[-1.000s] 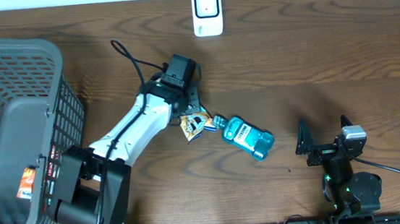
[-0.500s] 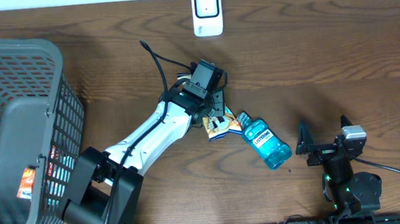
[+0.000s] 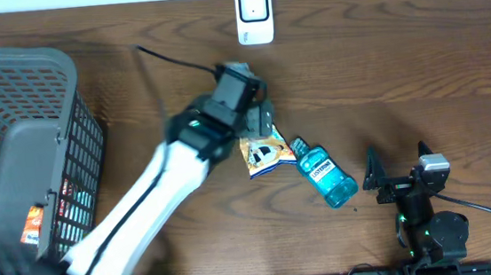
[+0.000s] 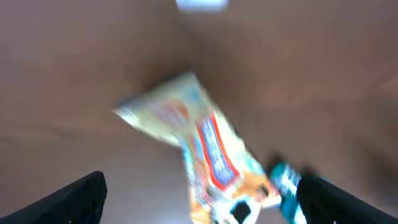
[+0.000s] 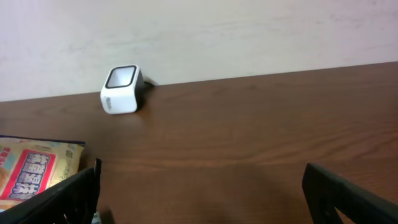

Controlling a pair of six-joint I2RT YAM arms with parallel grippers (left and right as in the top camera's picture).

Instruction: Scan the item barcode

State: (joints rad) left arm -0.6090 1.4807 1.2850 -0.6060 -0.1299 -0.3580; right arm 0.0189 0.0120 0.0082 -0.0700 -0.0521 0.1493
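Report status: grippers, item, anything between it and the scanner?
Left gripper open above snack packet; right gripper open, empty. Packet lying on table, unheld, mouthwash bottle right beside it. Nothing on the table between packet and scanner.

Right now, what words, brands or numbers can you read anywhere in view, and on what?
Little text reads clearly.
Snack packet: red and yellow print, blurred.
Blue bottle: label reads LISTERINE.
White scanner: faint mark on its side, too small.
Orange sticker on the basket: too small.
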